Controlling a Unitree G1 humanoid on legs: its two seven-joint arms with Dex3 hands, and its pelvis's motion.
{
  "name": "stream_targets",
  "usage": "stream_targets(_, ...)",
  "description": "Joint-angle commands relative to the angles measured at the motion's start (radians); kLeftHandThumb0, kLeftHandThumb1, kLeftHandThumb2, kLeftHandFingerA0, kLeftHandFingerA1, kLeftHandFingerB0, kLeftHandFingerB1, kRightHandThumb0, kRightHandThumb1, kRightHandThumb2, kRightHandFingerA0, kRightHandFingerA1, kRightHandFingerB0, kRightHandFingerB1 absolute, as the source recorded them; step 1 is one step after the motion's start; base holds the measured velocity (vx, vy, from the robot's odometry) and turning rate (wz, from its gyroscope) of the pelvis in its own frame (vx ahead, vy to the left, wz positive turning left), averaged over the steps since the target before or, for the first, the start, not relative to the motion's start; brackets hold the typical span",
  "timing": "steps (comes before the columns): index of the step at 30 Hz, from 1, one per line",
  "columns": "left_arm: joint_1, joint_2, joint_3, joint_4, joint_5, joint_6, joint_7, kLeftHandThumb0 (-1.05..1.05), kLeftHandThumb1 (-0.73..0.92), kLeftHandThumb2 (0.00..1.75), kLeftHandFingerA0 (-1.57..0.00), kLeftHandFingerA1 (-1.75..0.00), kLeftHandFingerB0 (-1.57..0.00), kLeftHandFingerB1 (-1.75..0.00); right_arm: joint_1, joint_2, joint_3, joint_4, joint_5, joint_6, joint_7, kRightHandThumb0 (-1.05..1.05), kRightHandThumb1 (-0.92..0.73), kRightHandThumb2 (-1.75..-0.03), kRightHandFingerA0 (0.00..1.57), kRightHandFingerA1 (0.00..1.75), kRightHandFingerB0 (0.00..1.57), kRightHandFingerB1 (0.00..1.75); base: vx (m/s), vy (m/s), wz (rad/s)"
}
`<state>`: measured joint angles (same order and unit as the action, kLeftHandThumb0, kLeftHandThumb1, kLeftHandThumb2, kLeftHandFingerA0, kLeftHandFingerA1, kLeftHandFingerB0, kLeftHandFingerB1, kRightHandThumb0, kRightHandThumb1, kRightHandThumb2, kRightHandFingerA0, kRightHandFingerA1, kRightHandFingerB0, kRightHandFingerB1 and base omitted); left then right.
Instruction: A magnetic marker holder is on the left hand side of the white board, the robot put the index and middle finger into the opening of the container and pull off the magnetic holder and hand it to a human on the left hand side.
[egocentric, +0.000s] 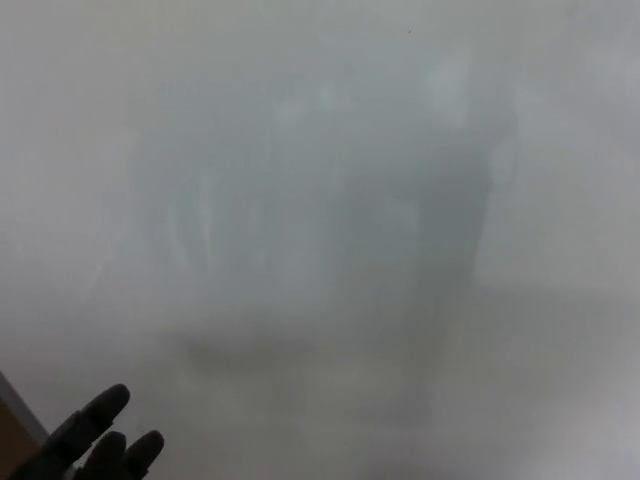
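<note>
Left hand: I am seeing the robot's black, thick-fingered left hand (95, 445) showing at the bottom-left corner of the head view, nearest the camera; three finger ends are standing apart, spread, and gripping nothing.
Right hand: it is not showing anywhere in the head view.
Board edge: a thin grey strip of frame (20, 407) is cutting across the lower-left corner just beside the hand, with a brownish patch outside it that I cannot identify.
Surface: the glossy white whiteboard (330, 120) is filling nearly the whole view; it is carrying no writing I can make out, only one tiny dark speck near the top.
Room: the board is giving back only soft grey shapes, taller dark bands at centre and right; too blurred for me to say what is standing behind the robot.
Task object: the magnetic marker holder is not appearing in this view; going by the task, I am judging it to be lying off to the left, beyond the picture edge.
Step in hand: I am reading this as the reach toward the holder, with the hand free and nothing yet pulled off.
Next move calls for: I am thinking the head view needs turning left to find the holder, then two fingers lining up with its opening before hooking in.
</note>
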<state>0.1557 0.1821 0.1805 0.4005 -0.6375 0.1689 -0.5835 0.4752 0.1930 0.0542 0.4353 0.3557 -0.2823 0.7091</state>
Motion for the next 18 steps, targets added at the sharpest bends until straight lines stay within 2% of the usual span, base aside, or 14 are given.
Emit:
stream_targets(1,0.043,-0.028,-0.160,0.082,0.464,-0.459,0.239,-0.55,0.72,0.61,-0.09,-0.30,-0.05,-0.24,-0.001,-0.031,-0.088,-0.010,0.039,-0.042,-0.040,-0.62,-0.72,-0.63,0.92,0.53,0.74,0.48,0.00,0.000,0.00)
stream_targets(8,0.090,-0.059,-0.184,0.093,0.494,-0.506,0.307,-0.56,0.79,0.63,-0.08,-0.28,-0.05,-0.24,-0.059,-0.041,-0.130,0.052,-0.022,-0.109,-0.114,-0.61,-0.70,-0.62,0.90,0.53,0.67,0.49,0.00,0.000,0.00)
stream_targets(13,0.126,-0.080,-0.148,0.136,0.447,-0.565,0.290,-0.51,0.78,0.63,-0.09,-0.28,-0.04,-0.23,-0.125,-0.046,-0.142,0.119,-0.073,-0.129,-0.174,-0.63,-0.65,-0.60,0.88,0.54,0.64,0.50,0.00,0.000,0.00)
stream_targets(14,0.138,-0.084,-0.135,0.150,0.439,-0.586,0.288,-0.53,0.75,0.72,-0.09,-0.27,-0.08,-0.20,-0.148,-0.042,-0.141,0.144,-0.091,-0.133,-0.199,-0.65,-0.62,-0.60,0.86,0.53,0.60,0.45,0.00,0.000,0.00)
stream_targets(18,0.159,-0.086,-0.118,0.162,0.440,-0.620,0.299,-0.51,0.76,0.69,-0.09,-0.28,-0.07,-0.20,-0.193,-0.027,-0.144,0.210,-0.106,-0.163,-0.216,-0.64,-0.61,-0.59,0.81,0.53,0.57,0.44,0.00,0.000,0.00)
